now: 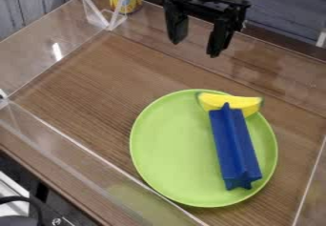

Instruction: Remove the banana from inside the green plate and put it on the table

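Currently the gripper [193, 37] hangs wide open and empty above the bench [128, 72]. The banana [230, 103] lies at the plate's [166, 154] far edge, touching a blue block [234, 149]. Likely light, rigid, smooth; grasp across its middle.

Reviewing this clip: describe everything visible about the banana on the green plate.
The banana is a short, stubby, curved yellow piece that looks like smooth plastic. It lies flat inside the green plate, near the plate's far rim, at the far end of the blue ridged block, seemingly touching it. The gripper hangs apart from it, empty.
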`<control>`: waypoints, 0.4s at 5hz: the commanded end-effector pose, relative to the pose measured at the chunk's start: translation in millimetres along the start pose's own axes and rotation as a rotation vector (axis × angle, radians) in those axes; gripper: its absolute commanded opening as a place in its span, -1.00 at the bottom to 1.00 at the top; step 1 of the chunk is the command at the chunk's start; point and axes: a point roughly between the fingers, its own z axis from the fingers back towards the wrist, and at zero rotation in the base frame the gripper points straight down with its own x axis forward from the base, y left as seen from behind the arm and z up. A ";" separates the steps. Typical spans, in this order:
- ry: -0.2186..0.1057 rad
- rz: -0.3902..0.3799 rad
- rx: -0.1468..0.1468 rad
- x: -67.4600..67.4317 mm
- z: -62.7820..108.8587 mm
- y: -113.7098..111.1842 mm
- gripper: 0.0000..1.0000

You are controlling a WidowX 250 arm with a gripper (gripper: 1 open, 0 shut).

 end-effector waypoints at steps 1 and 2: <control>0.007 0.047 -0.009 -1.9 -9.9 -6.9 1.00; -0.016 0.187 -0.035 -0.7 -25.9 -16.4 1.00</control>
